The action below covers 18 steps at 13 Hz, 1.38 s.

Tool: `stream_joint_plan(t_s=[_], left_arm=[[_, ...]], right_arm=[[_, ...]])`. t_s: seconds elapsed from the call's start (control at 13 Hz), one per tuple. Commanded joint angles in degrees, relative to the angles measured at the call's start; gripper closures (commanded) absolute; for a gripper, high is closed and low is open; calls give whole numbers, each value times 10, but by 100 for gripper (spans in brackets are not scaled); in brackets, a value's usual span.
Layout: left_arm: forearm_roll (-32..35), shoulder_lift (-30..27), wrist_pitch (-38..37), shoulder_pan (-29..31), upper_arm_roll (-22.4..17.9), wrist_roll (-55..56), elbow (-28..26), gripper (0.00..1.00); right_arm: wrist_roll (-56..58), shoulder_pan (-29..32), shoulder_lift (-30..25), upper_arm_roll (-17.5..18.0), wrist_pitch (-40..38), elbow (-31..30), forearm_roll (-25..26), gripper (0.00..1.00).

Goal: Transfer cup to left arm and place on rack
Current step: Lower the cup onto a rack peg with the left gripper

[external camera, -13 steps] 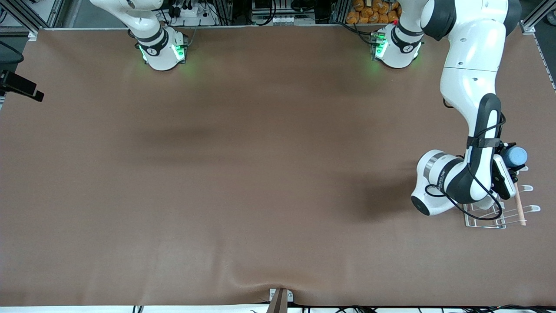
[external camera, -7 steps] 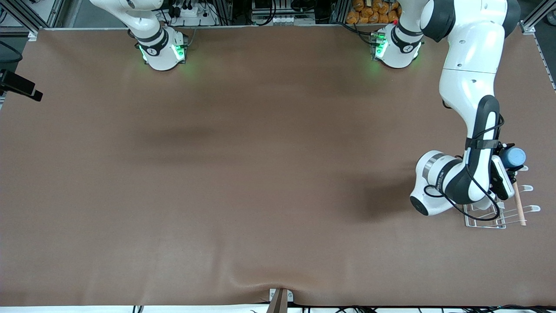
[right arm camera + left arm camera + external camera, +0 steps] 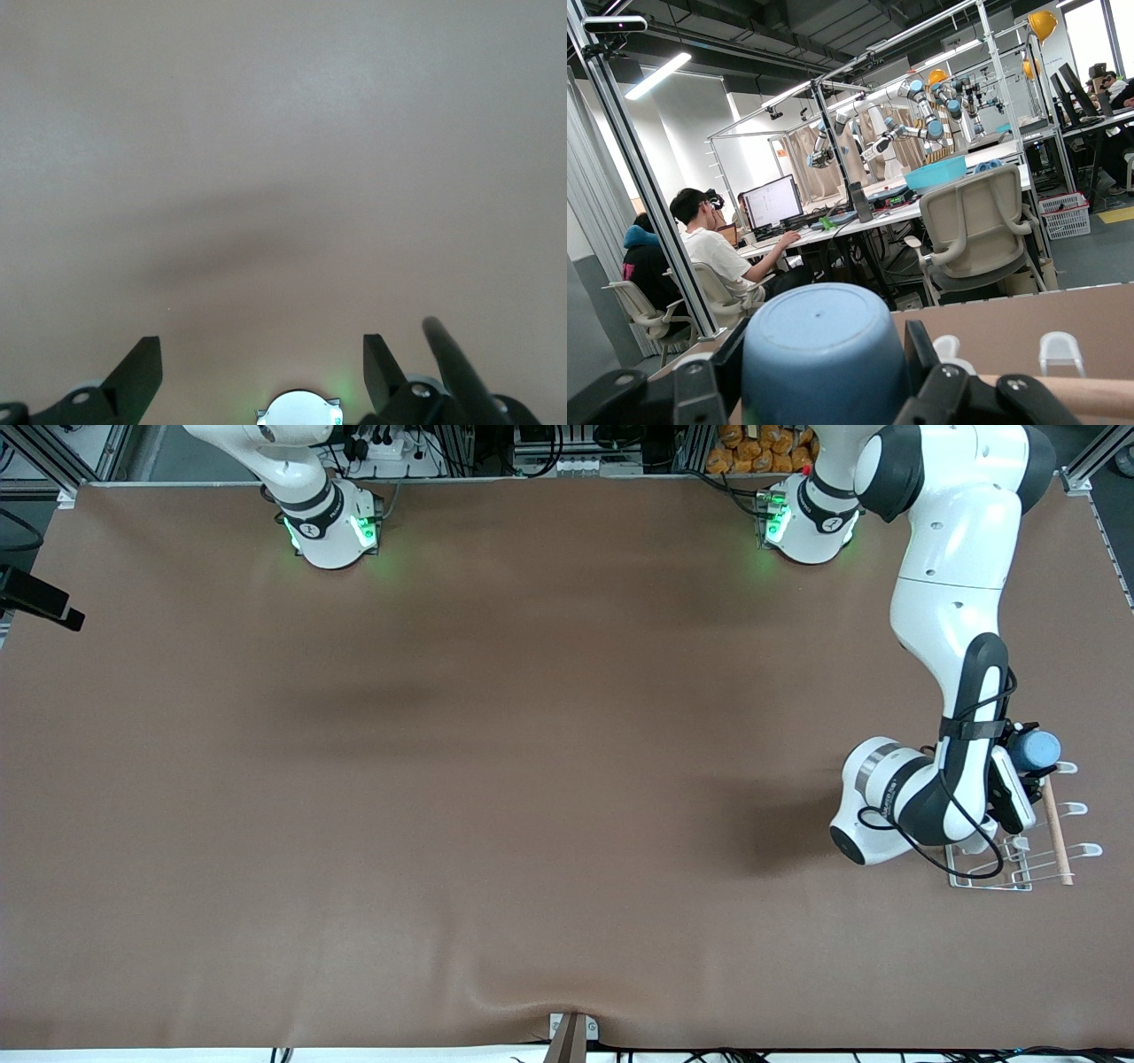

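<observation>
Light-blue plastic tumbler sits clamped in your left gripper over the small white wire rack, at the left arm's end of the brown table mat. Your right gripper waits spread wide above bare mat, and the left wrist view shows you a lab with desks and office chairs.

Plain light-blue cup, white wire rack with pale wooden rod, brown table

Glossy white left arm with black joint sections, silver wrist ring, looping black cable, green-lit base.
</observation>
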<state>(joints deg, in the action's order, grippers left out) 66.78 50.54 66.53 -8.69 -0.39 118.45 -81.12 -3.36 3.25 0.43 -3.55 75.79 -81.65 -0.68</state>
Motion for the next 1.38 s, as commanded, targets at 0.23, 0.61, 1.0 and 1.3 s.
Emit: stream_joint_plan(t_s=[0.23, 0.61, 1.0, 1.3], left_arm=[[-12, 17, 9, 3, -1, 22, 13, 100], [-17, 26, 14, 10, -1, 39, 13, 100], [-14, 26, 14, 9, -2, 34, 13, 0], [-7, 26, 13, 6, -5, 13, 13, 0]], right_arm=[[1, 4, -5, 2, -6, 2, 11, 0], [0, 4, -5, 3, -6, 2, 11, 0], [0, 4, -7, 2, -7, 3, 12, 0], [0, 3, -8, 3, -22, 4, 12, 0]])
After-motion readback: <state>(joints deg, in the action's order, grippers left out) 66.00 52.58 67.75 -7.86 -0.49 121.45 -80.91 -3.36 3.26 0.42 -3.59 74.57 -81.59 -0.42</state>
